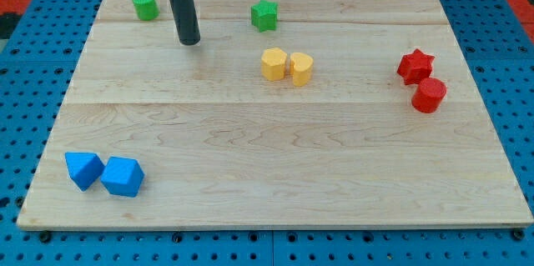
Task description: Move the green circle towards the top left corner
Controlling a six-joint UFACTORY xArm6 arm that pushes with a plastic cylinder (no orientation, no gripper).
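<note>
The green circle (145, 5) stands near the top left corner of the wooden board (275, 158). My tip (190, 42) rests on the board a little to the right of and below the green circle, apart from it. A green star (264, 15) lies further right along the view's top.
Two yellow blocks (274, 63) (301, 68) touch each other near the middle top. A red star (415, 65) and a red circle (429, 95) sit at the right. Two blue blocks (83, 169) (123, 176) sit at the bottom left. Blue pegboard surrounds the board.
</note>
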